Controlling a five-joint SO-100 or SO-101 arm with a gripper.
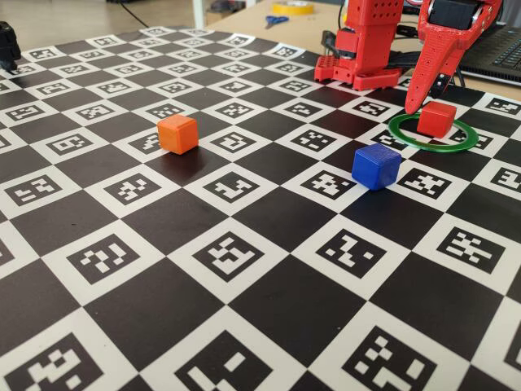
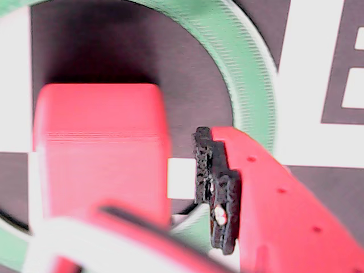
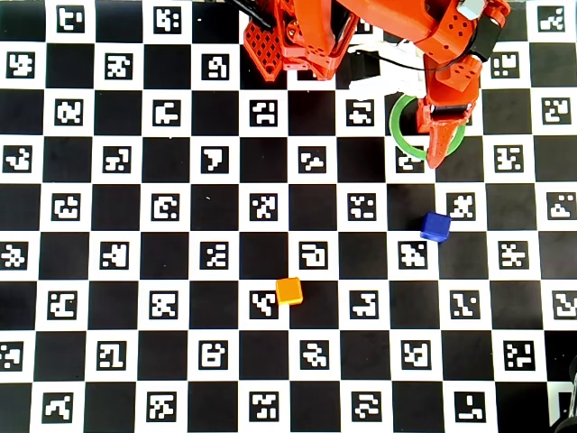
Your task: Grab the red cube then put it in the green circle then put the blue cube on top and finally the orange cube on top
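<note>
The red cube rests on the mat inside the green circle. My gripper hangs low over it, one red finger pointing down at the cube's left side. In the wrist view the red cube fills the left, and a strip of mat shows between it and the black pad; the gripper is open around the cube, with the green circle curving behind. The blue cube lies in front of the circle, and the orange cube is far left. From overhead the arm hides the red cube; the blue cube and orange cube are in plain sight.
A black-and-white checker mat with printed markers covers the table. The arm's red base stands behind the circle. Scissors, a yellow tape roll and a laptop lie beyond the mat's far edge.
</note>
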